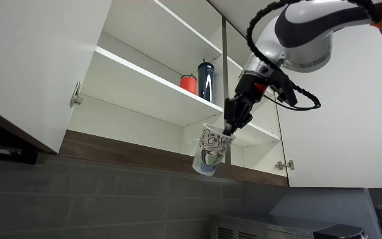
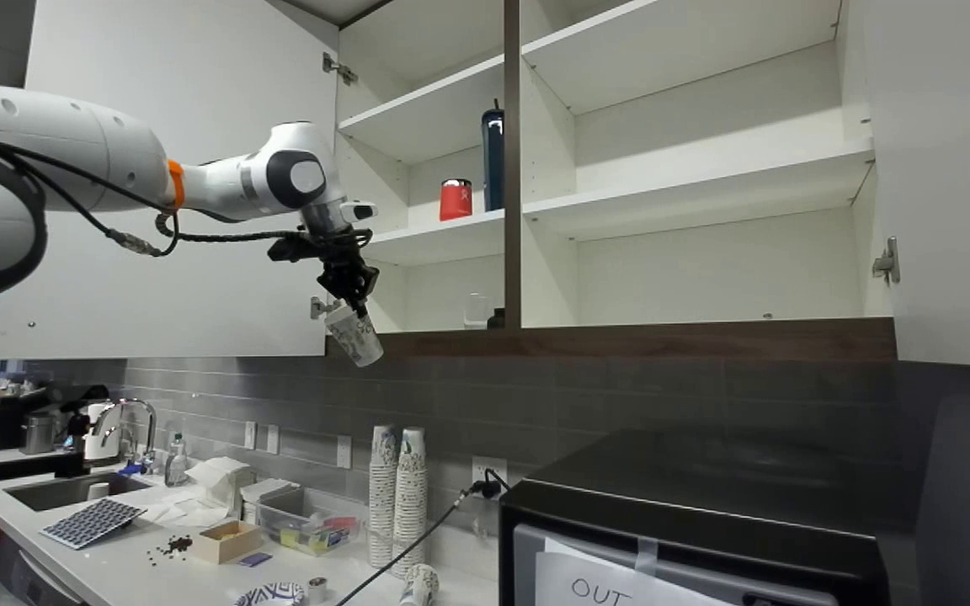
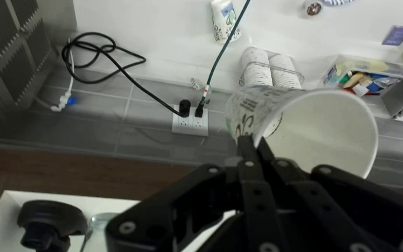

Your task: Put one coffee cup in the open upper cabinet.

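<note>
You are holding the coffee cup point(image 1: 212, 152) by its rim. The fingers point(image 3: 245, 152) of the gripper point(image 3: 254, 141) are standing nearly together, with only the cup's wall between them: one is lying inside the mouth, one outside. The cup is hanging below the fingertips, its long axis slanting; the mouth is facing up toward the wrist, and the base is pointing down and, judging from both exterior views, away from the robot. It is hanging outside the upper cabinet point(image 2: 704, 273); in an exterior view its base is appearing lower than the wood-brown bottom edge point(image 2: 704, 341). The gap to that edge is not showing clearly. The arm point(image 2: 106, 156) is standing extended before the cabinet, its wrist bending downward. Before entering, you are probably needing lift: at this height the leading base is risking contact with the edge.
</note>
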Controlling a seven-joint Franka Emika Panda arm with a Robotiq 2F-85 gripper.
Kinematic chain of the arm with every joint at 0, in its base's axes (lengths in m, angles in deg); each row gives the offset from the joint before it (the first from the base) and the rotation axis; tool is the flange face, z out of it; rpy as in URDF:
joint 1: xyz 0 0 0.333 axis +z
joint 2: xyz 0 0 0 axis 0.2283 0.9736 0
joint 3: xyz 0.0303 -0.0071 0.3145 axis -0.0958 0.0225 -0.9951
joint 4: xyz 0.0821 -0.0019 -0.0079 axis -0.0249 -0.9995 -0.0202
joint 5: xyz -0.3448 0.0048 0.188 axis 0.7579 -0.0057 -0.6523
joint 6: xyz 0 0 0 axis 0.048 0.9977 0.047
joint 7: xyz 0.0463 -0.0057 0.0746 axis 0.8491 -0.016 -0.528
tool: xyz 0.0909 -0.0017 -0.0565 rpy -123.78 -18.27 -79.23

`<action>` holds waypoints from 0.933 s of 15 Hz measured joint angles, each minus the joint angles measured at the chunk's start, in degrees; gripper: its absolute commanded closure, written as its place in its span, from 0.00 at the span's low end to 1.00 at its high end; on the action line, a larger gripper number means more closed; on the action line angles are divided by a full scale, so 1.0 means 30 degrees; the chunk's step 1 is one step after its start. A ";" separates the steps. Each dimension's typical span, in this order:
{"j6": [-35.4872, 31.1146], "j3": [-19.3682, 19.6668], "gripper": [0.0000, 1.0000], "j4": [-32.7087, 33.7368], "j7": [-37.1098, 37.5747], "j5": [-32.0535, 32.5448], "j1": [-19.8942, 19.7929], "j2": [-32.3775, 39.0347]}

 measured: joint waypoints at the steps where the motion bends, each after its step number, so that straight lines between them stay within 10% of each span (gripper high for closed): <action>1: -0.0001 -0.0274 0.99 0.0739 0.0066 0.0100 -0.0002 0.0437; 3: 0.0000 -0.0940 0.99 0.2286 0.0270 0.0445 -0.0001 0.1524; 4: 0.0000 -0.1296 0.71 0.3110 0.0456 0.0687 0.0001 0.2150; 8: 0.0002 -0.2178 0.49 0.6038 0.0975 0.1385 0.0154 0.4431; 14: -0.0915 -0.1672 0.05 0.3813 0.0463 0.1525 -0.0014 0.3639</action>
